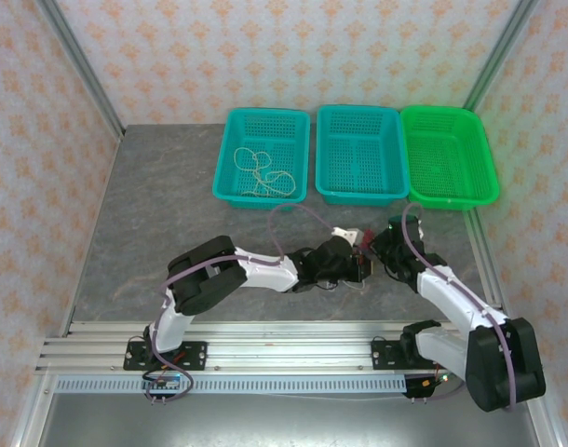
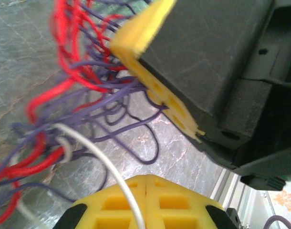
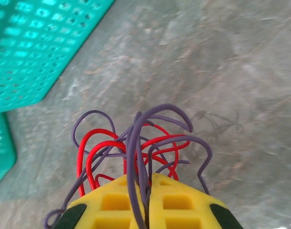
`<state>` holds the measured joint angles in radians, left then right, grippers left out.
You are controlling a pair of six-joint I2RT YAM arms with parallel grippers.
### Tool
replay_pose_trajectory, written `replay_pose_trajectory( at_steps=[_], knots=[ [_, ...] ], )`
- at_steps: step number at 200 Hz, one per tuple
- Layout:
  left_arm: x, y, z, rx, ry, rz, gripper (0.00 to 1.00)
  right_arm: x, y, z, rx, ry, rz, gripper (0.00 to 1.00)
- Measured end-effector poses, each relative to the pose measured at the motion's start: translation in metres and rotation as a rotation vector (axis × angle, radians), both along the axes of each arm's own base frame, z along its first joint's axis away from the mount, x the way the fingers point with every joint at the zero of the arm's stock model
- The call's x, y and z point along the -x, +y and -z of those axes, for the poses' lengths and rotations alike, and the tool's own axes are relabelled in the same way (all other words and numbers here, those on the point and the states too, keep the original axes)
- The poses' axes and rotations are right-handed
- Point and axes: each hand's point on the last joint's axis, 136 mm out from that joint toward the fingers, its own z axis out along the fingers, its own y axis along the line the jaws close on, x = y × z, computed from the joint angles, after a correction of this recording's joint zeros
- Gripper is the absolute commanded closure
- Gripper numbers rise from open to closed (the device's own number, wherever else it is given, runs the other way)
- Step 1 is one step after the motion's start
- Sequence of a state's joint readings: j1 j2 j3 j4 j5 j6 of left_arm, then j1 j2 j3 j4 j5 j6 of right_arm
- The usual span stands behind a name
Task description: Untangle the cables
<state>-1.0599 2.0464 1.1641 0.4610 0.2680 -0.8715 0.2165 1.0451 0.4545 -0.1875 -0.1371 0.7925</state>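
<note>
Right — the left gripper [image 2: 145,183] is clenched on the white cable [image 2: 109,169], while the right gripper [image 3: 148,186] pinches the red and purple tangle [image 3: 136,143] above the table [image 3: 231,71] — anchoring it, I'd say, so the white strand can pull free. Loops cross it, though. Another cream cable [image 1: 263,173] lies in the left teal basket [image 1: 265,113].

Baskets [image 1: 358,199] wall the far edge; left tabletop [image 1: 163,205] seems open.
</note>
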Motion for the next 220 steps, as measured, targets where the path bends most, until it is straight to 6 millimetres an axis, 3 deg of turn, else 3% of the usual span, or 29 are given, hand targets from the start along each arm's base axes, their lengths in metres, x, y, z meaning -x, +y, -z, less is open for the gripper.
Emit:
replay_pose_trajectory(
  at_steps=[29, 63, 87, 110, 137, 182, 202, 220],
  knots=[
    [0.002, 0.043, -0.012, -0.017, -0.009, -0.043, 1.0, 0.008, -0.024, 0.001, 0.038, 0.018, 0.11, 1.0],
    [-0.011, 0.095, -0.041, 0.026, -0.029, -0.116, 1.0, 0.007, -0.01, -0.005, -0.058, 0.003, 0.085, 1.0],
    [-0.033, 0.146, -0.045, 0.022, -0.034, -0.225, 1.0, 0.011, -0.048, 0.01, 0.025, 0.052, 0.238, 1.0],
    [-0.049, 0.184, -0.055, 0.037, -0.053, -0.316, 1.0, 0.019, -0.064, 0.019, 0.061, 0.094, 0.316, 1.0],
    [-0.048, 0.211, -0.069, 0.039, -0.08, -0.363, 1.0, 0.026, -0.077, 0.022, 0.079, 0.106, 0.382, 1.0],
    [-0.037, 0.229, -0.095, 0.004, -0.151, -0.353, 1.0, 0.028, -0.077, 0.023, 0.076, 0.102, 0.37, 1.0],
    [-0.032, 0.25, -0.116, -0.002, -0.2, -0.385, 1.0, 0.031, -0.08, 0.018, 0.101, 0.096, 0.366, 1.0],
    [-0.029, 0.273, -0.148, 0.028, -0.262, -0.428, 1.0, 0.026, -0.075, 0.009, 0.081, 0.054, 0.332, 1.0]
  ],
)
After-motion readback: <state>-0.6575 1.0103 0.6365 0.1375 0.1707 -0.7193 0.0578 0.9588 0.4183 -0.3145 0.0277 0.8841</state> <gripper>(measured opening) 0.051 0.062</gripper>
